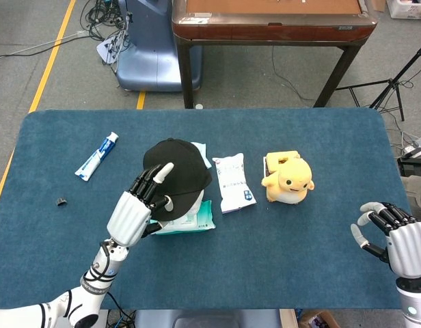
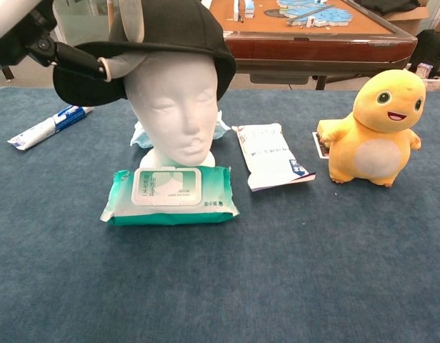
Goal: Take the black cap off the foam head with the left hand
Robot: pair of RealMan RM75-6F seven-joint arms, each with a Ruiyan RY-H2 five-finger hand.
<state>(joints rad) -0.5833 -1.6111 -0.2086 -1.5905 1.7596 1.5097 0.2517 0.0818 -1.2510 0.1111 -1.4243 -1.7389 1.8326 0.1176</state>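
Observation:
The black cap (image 2: 173,32) sits high on the white foam head (image 2: 170,107), its brim lifted clear of the forehead. My left hand (image 1: 139,201) grips the cap's brim (image 2: 81,78) from the left side, one finger lying over the crown. From above, the cap (image 1: 180,171) hides most of the foam head. My right hand (image 1: 391,236) hovers at the table's front right corner, far from the cap, fingers apart and holding nothing.
A green wipes pack (image 2: 170,194) lies in front of the foam head. A white packet (image 2: 270,157) and a yellow plush toy (image 2: 377,128) stand to its right. A toothpaste tube (image 1: 96,156) and a small dark bit (image 1: 61,201) lie on the left of the blue table (image 1: 286,273).

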